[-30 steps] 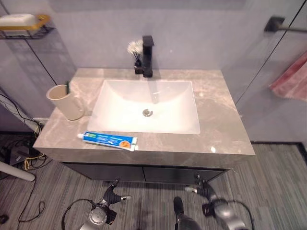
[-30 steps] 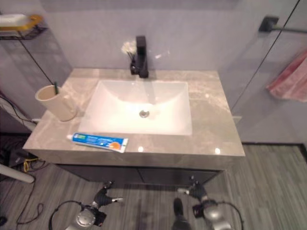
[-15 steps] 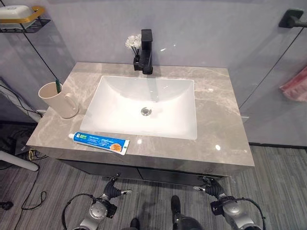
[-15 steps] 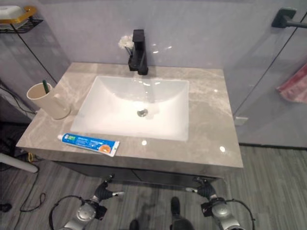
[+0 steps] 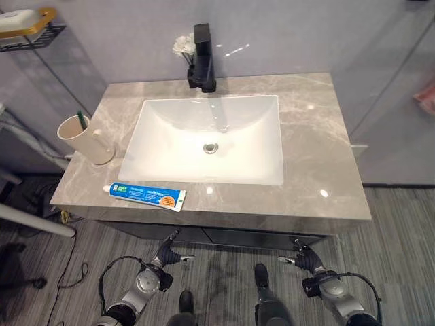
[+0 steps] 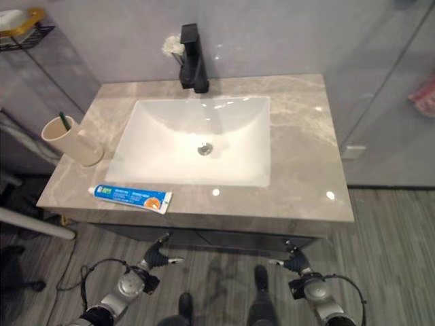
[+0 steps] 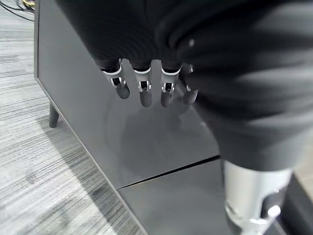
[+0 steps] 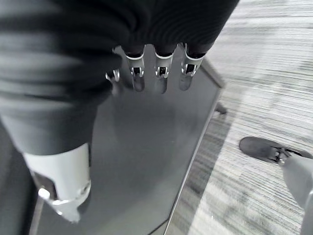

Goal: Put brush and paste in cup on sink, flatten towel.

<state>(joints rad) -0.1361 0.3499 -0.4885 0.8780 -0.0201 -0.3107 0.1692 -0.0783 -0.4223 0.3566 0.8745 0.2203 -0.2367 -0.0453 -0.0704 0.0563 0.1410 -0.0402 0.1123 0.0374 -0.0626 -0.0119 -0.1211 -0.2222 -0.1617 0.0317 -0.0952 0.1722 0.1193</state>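
The brush [image 5: 81, 121] stands in the cup [image 5: 85, 139], so the paste [image 5: 147, 195] is next. Both hands, left [image 5: 165, 257] and right [image 5: 304, 257], hang empty, fingers relaxed, below the counter [image 5: 326, 163]; the left must rise and grasp it.

A grey marble counter [image 5: 312, 136] with a white basin [image 5: 211, 136] and black faucet [image 5: 204, 58] stands on a dark cabinet [image 7: 122, 142] against pale grey walls [image 5: 306, 34]; striped grey floor [image 5: 401, 231] below.

A glossy grey marble-look stone countertop [image 5: 319, 142] with light glints holds a smooth, shiny white ceramic basin [image 5: 211, 119], a matt black metal faucet [image 5: 202, 51], a matt cream plastic cup [image 5: 85, 139] and a glossy blue plastic toothpaste tube [image 5: 146, 195].
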